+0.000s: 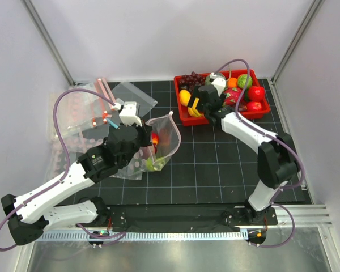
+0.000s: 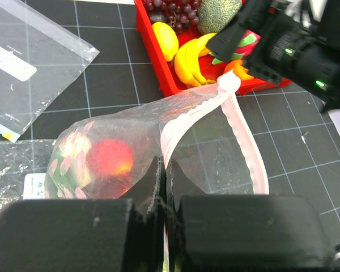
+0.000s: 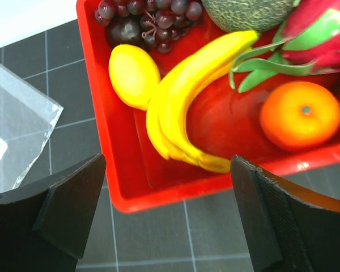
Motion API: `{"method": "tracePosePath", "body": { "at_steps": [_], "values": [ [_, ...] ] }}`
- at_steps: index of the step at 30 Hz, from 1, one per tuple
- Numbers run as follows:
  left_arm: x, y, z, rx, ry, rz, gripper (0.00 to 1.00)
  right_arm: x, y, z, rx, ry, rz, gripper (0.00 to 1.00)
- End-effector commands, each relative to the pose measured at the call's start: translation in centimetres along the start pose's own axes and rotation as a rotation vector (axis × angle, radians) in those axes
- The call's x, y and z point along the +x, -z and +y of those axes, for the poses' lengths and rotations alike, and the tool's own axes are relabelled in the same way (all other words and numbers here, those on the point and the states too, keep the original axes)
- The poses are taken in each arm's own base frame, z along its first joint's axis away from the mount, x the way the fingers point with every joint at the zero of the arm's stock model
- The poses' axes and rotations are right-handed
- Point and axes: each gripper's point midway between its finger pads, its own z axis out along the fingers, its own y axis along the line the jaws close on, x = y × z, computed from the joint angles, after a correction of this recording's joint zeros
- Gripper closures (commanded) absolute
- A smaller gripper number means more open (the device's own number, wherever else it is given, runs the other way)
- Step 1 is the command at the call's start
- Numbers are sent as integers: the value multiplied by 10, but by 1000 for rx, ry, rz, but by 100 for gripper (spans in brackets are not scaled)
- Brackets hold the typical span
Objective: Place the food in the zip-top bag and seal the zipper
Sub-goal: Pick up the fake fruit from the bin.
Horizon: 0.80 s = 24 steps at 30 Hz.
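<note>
Tabletop (image 1: 215, 170): black surface with a pale grid. Red tray (image 1: 178, 105) sits at the far right, holding toy produce. Loose clear bags (image 1: 73, 110) lie overlapping at the far left. Zip-top bag (image 1: 161, 144) rests left of centre, apart from the tray.

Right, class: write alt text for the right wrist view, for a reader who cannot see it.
The right tool, jaws wide open, hovers above a corner of a red tray on a black gridded mat. Inside lie bananas, a lemon, purple grapes and an orange.
</note>
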Motion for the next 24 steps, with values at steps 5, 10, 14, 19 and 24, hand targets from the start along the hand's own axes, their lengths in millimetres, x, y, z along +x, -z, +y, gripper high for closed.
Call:
{"method": "tracePosePath", "body": {
  "at_steps": [5, 10, 14, 19, 24],
  "values": [
    [-17, 2, 1, -16, 34, -66, 100, -23, -43, 46, -84, 94, -20, 10],
    [-18, 3, 3, -19, 39, -74, 99, -41, -72, 56, -85, 244, -49, 20],
    [-19, 3, 3, -20, 38, -74, 100, -35, -103, 50, -85, 314, -11, 33],
    [-19, 2, 3, -23, 36, -73, 100, -21, -127, 51, -140, 365, 2, 36],
    [-17, 1, 3, -29, 30, -69, 100, 1, -146, 55, -210, 370, 55, 32]
  ]
}}
